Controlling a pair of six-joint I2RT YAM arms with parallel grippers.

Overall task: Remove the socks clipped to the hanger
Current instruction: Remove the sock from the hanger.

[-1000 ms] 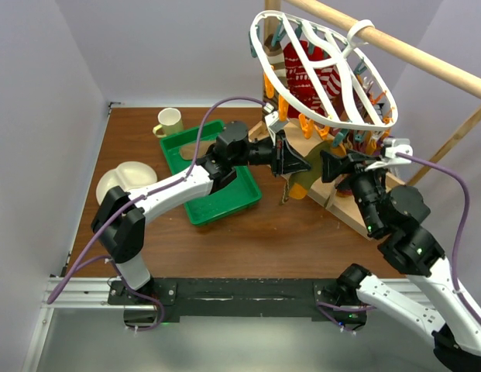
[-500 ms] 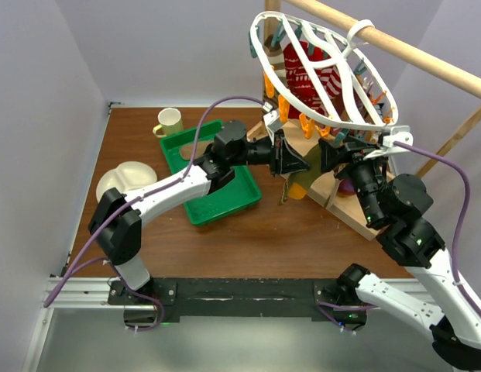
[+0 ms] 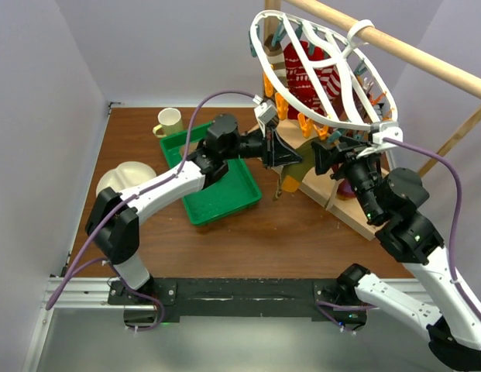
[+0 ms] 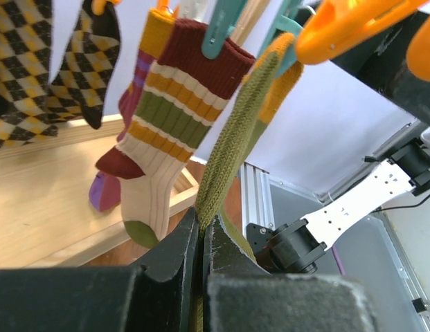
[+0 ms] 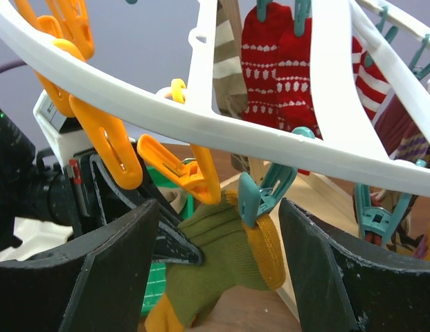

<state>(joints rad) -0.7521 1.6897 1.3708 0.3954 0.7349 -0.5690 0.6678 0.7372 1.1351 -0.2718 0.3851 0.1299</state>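
1. The green sock [image 4: 232, 152] hangs from a teal clip [image 5: 263, 197] on the hanger's [image 5: 201, 124] near rim.
2. The left pincer [image 4: 201, 232] is clenched on the sock's lower part. The right pincer [image 5: 216, 207] is spread wide, one finger on each side of that clip.
3. The knit looks soft, light and stretchy. A tug would probably lengthen it and sway the hanger, so squeezing the clip seems the surer release.

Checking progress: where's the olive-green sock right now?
In the right wrist view the olive-green sock hangs mid-frame from a teal clip under the white hanger. The left end effector pinches it, beside a striped sock.
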